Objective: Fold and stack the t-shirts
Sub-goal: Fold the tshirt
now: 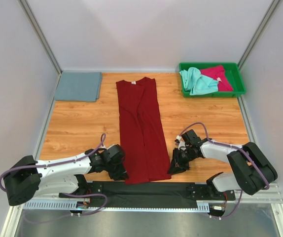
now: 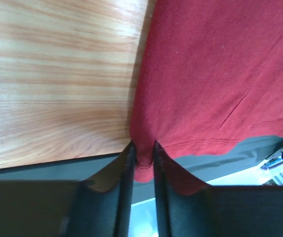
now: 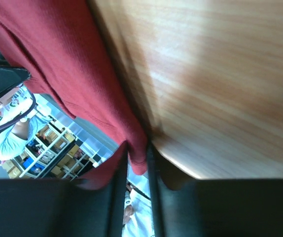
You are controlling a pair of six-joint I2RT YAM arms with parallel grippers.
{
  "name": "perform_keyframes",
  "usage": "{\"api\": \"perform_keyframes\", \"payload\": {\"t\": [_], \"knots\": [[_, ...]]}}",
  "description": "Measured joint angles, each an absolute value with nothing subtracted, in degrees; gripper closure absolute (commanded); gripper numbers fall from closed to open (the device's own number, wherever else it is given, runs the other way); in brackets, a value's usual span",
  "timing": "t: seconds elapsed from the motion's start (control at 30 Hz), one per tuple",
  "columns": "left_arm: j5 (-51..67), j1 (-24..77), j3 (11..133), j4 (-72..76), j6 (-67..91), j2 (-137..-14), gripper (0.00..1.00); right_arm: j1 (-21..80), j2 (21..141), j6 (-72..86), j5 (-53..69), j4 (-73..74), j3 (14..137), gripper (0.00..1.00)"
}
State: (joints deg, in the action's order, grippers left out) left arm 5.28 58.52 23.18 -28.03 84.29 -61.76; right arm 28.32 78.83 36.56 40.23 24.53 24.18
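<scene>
Dark red t-shirt (image 1: 140,133) — only wrist views show left fingers (image 2: 117,182), right fingers (image 3: 114,187) pinching hem.

Dark red t-shirt (image 1: 140,128) is lying flat, lengthwise mid-surface (image 1: 82,128), sides folded in to a long strip, collar at the far end. Its near hem corners are sitting pinched in the left fingers (image 2: 119,195) and right fingers (image 3: 171,197). Slate grey-blue t-shirt (image 1: 78,86) is lying folded flat at the far-left corner. Mint green t-shirt (image 1: 196,81) and pinkish-red t-shirt (image 1: 219,76) are lying bunched, seemingly unfolded, touching, in the tray (image 1: 232,93) far right.
</scene>
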Motion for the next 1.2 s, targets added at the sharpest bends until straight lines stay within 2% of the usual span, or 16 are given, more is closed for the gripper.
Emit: {"api": "perform_keyframes", "payload": {"t": [0.07,0.1,0.13,0.27,0.37,0.5,0.67,0.83,0.97,1.2], "knots": [[5.21,58.52,23.05,-28.01,84.29,-61.76,0.85,28.32,79.07,36.88,40.23,23.62,23.66,0.87],[5.15,58.52,22.92,-28.03,84.49,-61.71,0.91,28.32,79.15,37.04,40.38,23.24,23.44,0.94],[4.95,58.52,22.87,-28.08,84.51,-61.58,1.0,28.32,79.22,37.15,40.36,22.94,23.22,0.97],[2.96,58.52,24.05,-31.44,83.09,-60.8,1.0,28.32,78.87,37.28,39.86,23.64,23.42,1.0],[0.01,57.78,29.23,-37.43,80.2,-61.14,1.0,28.36,77.28,36.99,36.88,27.44,26.26,1.0],[-2.24,51.55,39.03,-41.47,73.69,-62.78,1.0,27.79,78.85,35.55,34.24,33.41,37.65,1.0],[-2.98,40.23,47.59,-42.92,64.51,-67.72,1.0,25.45,88.6,32.91,32.75,36.25,54.92,1.0],[-0.82,29.71,57.21,-42.81,55.42,-79.53,1.0,21.89,101.73,30.89,32.56,39.68,69.54,1.0],[0.69,25.54,63.81,-42.04,50.96,-87.61,1.0,20.29,111.83,29.43,33.1,43.59,82.98,1.0],[3.27,22.15,70.65,-41.45,46.7,-96.57,1.0,18.65,120.7,28.34,34.68,47.83,94.37,1.0]]}}
